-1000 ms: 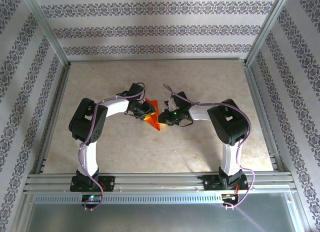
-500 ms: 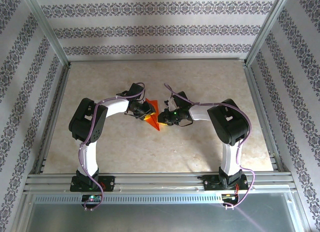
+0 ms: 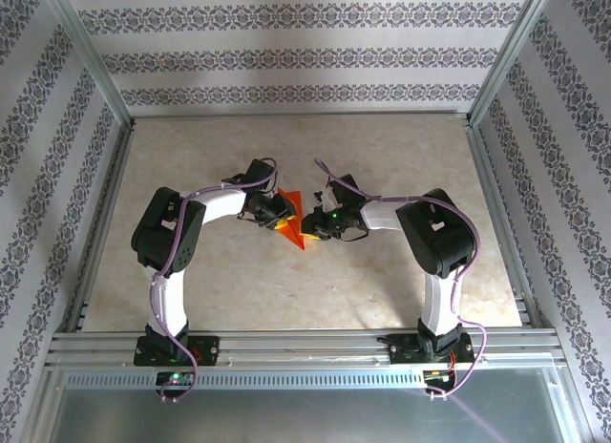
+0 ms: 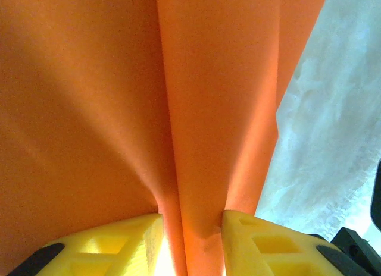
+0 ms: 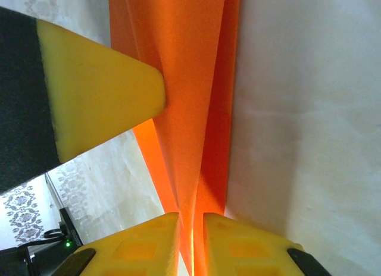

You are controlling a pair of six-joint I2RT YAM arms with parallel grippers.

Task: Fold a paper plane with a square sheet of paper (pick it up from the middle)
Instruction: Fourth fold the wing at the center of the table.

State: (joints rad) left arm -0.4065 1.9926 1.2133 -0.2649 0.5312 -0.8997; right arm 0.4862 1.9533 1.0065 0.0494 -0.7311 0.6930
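Closest to my left wrist camera, my left tool [image 4: 190, 249] is part open around a raised fold of the paper plane [image 4: 89, 109], with its yellow fingers [image 4: 119, 243] on either side of the ridge. My right tool [image 5: 191, 247] pinches a thin crease of the same orange paper. Just past that grip, one finger of my left tool touches the paper from the side. Seen from above, both tools meet over the middle of the counter [image 3: 382, 157], the plane between them, one tip toward the patterned wall [image 3: 305, 56].
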